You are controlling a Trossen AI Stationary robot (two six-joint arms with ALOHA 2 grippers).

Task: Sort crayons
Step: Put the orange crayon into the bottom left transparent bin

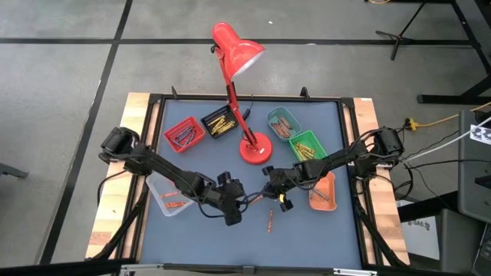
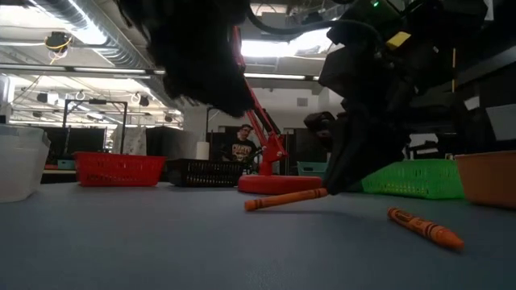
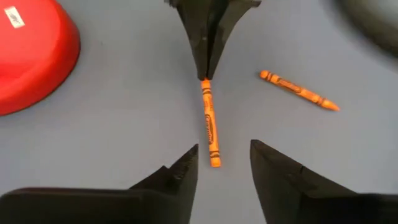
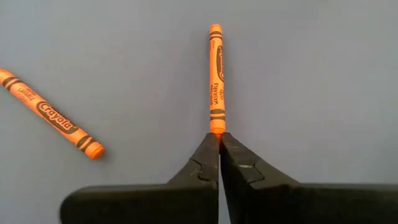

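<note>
Low in the middle of the high view, on the blue-grey mat point(image 1: 253, 238), the two grippers meet over a single orange crayon point(image 1: 258, 197). From the left comes the left gripper point(image 3: 224, 163), its fingers apart and still well above one end of the crayon point(image 3: 210, 123) without touching it. From the right comes the right gripper point(image 4: 219, 144), its fingers pressed together with their tips at the crayon's other end point(image 4: 216, 78), pinching it. In the low view this crayon point(image 2: 286, 198) is held up off the mat at a tilt, with the right gripper point(image 2: 343, 181) at its end. A second orange crayon point(image 1: 269, 221) lies loose just below the grippers in the high view, nearer the frame's bottom edge; it shows at lower right in the low view point(image 2: 425, 226), at upper right in the left wrist view point(image 3: 299, 91) and at left in the right wrist view point(image 4: 52, 114). Above the grippers stands a red lamp point(image 1: 238, 50), its round base point(image 1: 255, 148) at the centre of the mat. Trays ring the scene: a red tray point(image 1: 184, 135) and a black tray point(image 1: 220, 123) at upper left, a teal tray point(image 1: 284, 123) and a green tray point(image 1: 308, 146) at upper right, an orange tray point(image 1: 324, 191) at right and a clear tray point(image 1: 169, 195) at left, most holding more crayons.
</note>
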